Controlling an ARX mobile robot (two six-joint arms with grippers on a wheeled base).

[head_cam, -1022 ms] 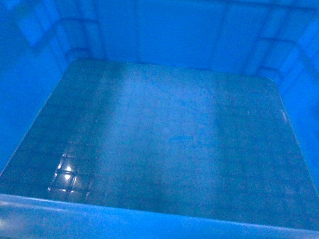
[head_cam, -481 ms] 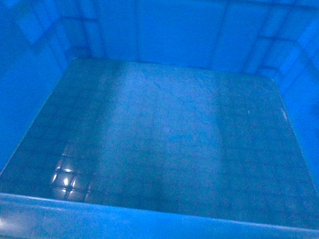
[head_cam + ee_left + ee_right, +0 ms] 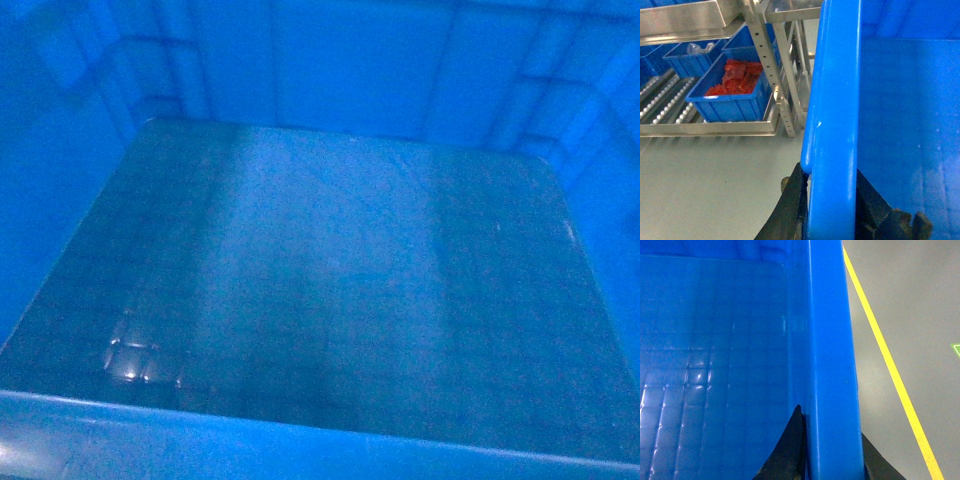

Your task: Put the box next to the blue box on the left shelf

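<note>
The big blue box (image 3: 330,290) is filling the robot's whole forward view, carried between both arms. The left gripper (image 3: 832,210) is clamping the box's left rim, jaws narrowed on the wall; the right gripper (image 3: 832,455) is pinching the right rim likewise. A steel shelf (image 3: 710,129) is standing nearby, holding a smaller blue bin (image 3: 730,107) of red packets (image 3: 737,80).
</note>
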